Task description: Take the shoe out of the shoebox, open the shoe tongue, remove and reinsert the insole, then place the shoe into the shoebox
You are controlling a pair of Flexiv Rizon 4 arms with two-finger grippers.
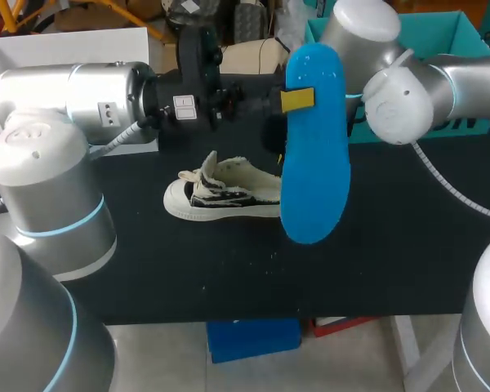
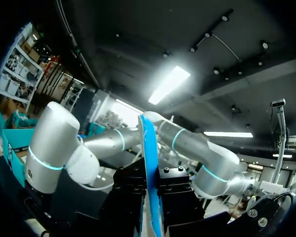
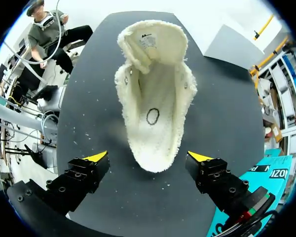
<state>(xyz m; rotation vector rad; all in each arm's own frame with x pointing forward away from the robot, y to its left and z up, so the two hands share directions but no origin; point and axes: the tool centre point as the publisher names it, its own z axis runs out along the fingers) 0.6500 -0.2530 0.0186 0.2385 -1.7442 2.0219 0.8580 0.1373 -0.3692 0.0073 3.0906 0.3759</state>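
The shoe (image 1: 224, 192) is out of its box and stands upright on the black counter (image 1: 392, 245), toe toward the left arm. Seen from the right wrist, its tongue (image 3: 150, 42) is folded back and the opening gapes wide, showing a bare cream lining with no insole inside. The blue insole (image 1: 314, 147) hangs on end in the air above the counter, just beside the shoe's heel. The left hand (image 1: 298, 100) is closed on its upper part, one yellow tip pressed flat against the face that shows. The right hand (image 3: 148, 157) hovers over the shoe's heel with its fingers spread wide on either side, holding nothing and touching nothing. So taking the shoe out, opening the tongue and pulling the insole look finished. What is left is to slide the insole back into the shoe and set the shoe in the teal box (image 1: 441, 33) at the back right of the counter, which I take to be the shoebox.
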